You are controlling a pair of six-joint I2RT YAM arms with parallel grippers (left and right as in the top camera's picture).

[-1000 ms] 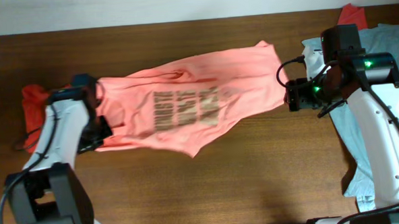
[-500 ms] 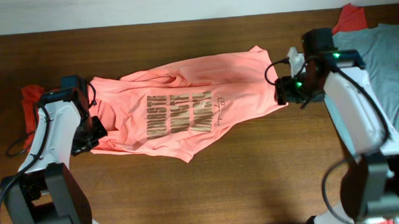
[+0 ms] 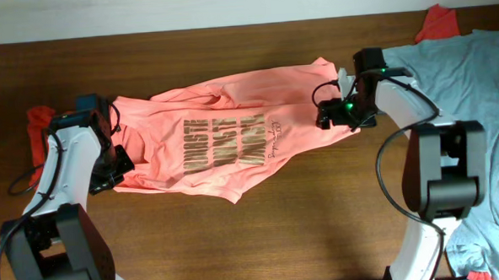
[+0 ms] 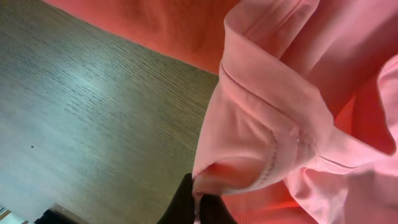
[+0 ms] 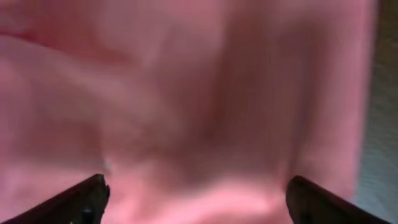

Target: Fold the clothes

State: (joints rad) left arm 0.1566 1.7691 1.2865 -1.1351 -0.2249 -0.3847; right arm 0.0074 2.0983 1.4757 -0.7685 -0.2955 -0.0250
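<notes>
The salmon-pink T-shirt (image 3: 232,136) lies spread across the middle of the table, its dark lettering facing up. At its left edge my left gripper (image 3: 115,161) is shut on a fold of the pink cloth, and the left wrist view shows that fold (image 4: 249,155) pinched between the black fingertips (image 4: 186,205). My right gripper (image 3: 326,115) hovers over the shirt's right edge with its jaws wide open. In the right wrist view, blurred pink cloth (image 5: 199,93) fills the frame and the space between the fingers (image 5: 90,196) holds nothing.
A red shirt (image 3: 38,136) is bunched at the far left behind my left arm. A grey-blue shirt (image 3: 475,79) covers the right end of the table, with red cloth (image 3: 434,18) at its top. Bare wooden table (image 3: 320,221) lies in front.
My right gripper moved left along the shirt's right edge and opened wide. The pink shirt shifted left and settled flat. The left gripper kept its hold.
</notes>
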